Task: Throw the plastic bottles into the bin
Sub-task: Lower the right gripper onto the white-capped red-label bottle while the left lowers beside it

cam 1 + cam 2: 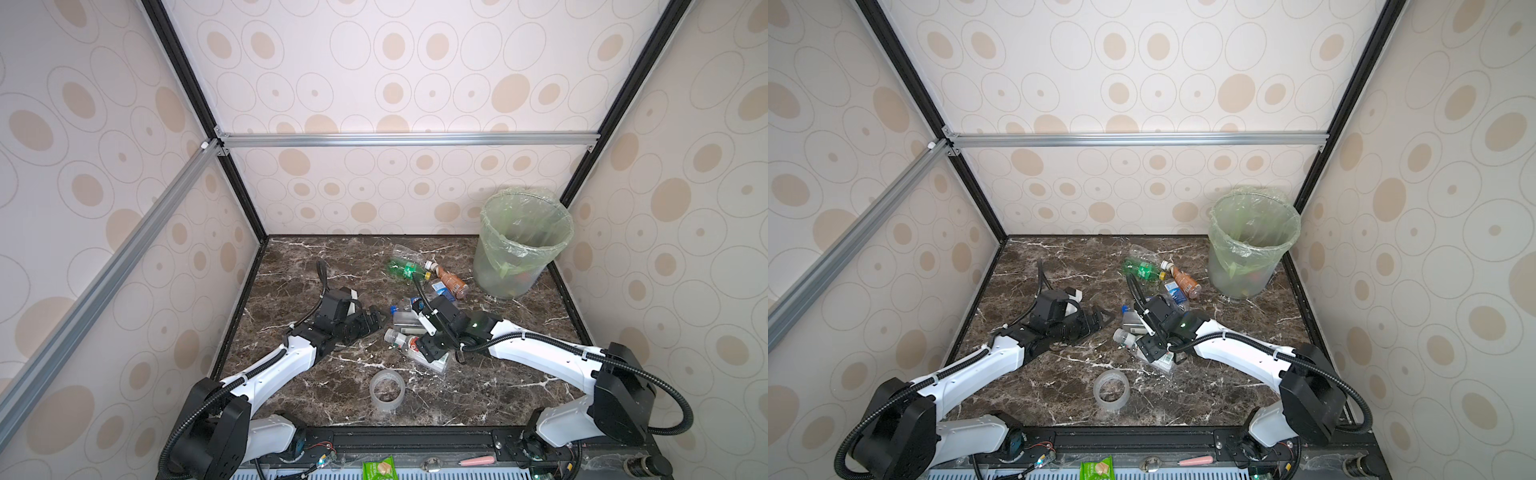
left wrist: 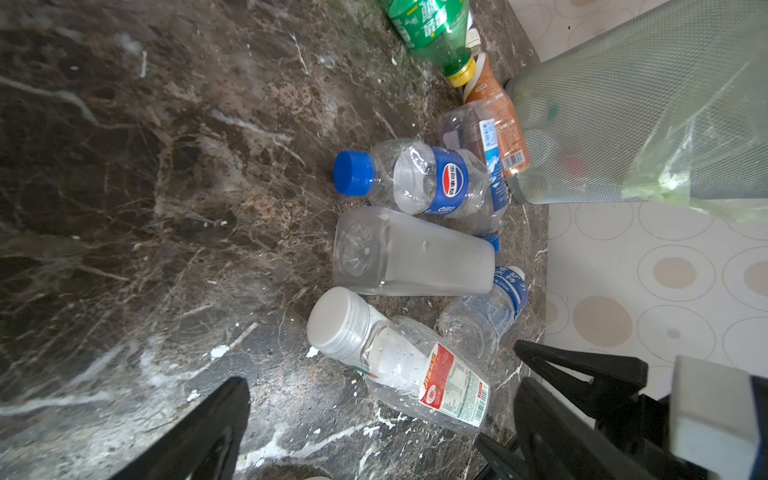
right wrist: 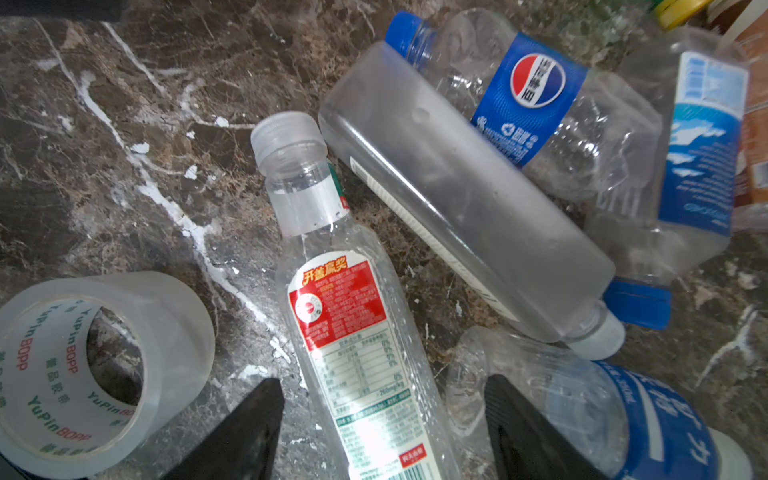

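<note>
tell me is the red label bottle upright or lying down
Lying down: the red-label bottle rests on its side, its length flat against the marble table.

Bright even light, wide-angle edge distortion.

Both arms have white shells on the long links and black housings at the joints. In both top views the left arm (image 1: pixel 270 370) is rooted at 7 o'clock and the right arm (image 1: pixel 540 353) at 5 o'clock, on a black rail (image 1: pixel 415 438) with silver screws. A black ribbed cable (image 1: pixel 690 411) loops off each shoulder and runs along the shells under white ties (image 1: pixel 585 355). A green light (image 1: pixel 477 322) glows on the right wrist. A white block (image 1: pixel 352 293) caps the left wrist at its 12 o'clock. The left gripper (image 2: pixel 382 384) and right gripper (image 3: pixel 382 380) are matt black, with wedge fingers (image 3: pixel 523 415) ridged on the inner face.
</note>
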Motion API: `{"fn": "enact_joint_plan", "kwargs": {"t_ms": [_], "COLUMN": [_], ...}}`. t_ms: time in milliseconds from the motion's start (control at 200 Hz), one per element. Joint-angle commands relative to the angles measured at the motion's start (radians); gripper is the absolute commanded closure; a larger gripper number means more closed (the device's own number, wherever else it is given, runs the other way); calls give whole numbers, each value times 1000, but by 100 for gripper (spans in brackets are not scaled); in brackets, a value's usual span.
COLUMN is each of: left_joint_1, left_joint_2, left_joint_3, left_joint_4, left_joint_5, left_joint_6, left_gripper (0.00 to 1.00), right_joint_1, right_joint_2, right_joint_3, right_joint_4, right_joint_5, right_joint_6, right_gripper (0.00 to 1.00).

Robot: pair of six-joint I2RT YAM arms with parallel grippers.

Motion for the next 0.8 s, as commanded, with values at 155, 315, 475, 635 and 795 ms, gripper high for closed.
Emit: {"fn": "enact_joint_plan", "kwargs": {"t_ms": [155, 315, 475, 635, 795], "left_joint_1": [13, 19, 28, 46, 59], "left_joint_2": [-36, -45, -51, -61, -59], "left_joint_3": [-44, -70, -82, -93, -94], "left_joint_4": [91, 116, 116, 112, 101], "left_joint_5": [12, 19, 23, 30, 34], "left_joint_6": [-45, -54, -54, -48, -41], "left_gripper": [1, 1, 1, 1, 1], "right_joint_1": [19, 20, 20, 20, 21], "right_joint_2": [58, 113, 159, 193, 225], "right_joint_3": [-6, 15, 30, 47, 66], "right_joint_4": [16, 16, 24, 27, 25], "right_joint_5": [-31, -43, -38, -36, -23], "right_joint_6": [-13, -18, -20, -37, -62], "right_gripper": [22, 22, 23, 24, 29]}}
